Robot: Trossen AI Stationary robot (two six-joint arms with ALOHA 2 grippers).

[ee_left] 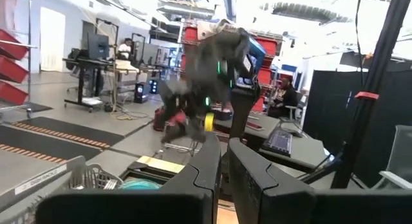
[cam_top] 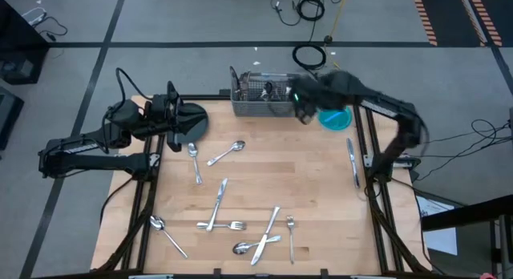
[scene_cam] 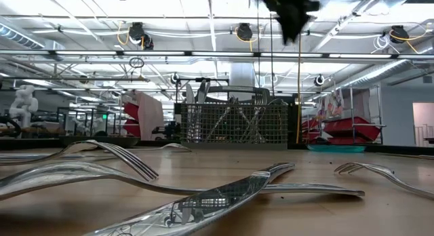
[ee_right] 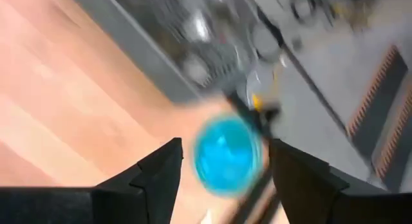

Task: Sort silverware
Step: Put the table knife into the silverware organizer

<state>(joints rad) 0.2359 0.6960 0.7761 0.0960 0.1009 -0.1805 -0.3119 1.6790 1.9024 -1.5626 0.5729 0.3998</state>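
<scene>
The right claw (cam_top: 303, 111) hangs beside the wire caddy (cam_top: 260, 95), fingers spread wide with nothing between them, above a blue dish (cam_top: 335, 118) next to the caddy. The left claw (cam_top: 171, 112) sits over the dark plate (cam_top: 192, 123) on the caddy's other side, fingers pinched nearly together and empty. Some silverware (cam_top: 240, 219) lies scattered on the bench (cam_top: 321, 191) in front of the caddy, some stands inside it, and one knife (cam_top: 351, 160) lies near the blue dish.
</scene>
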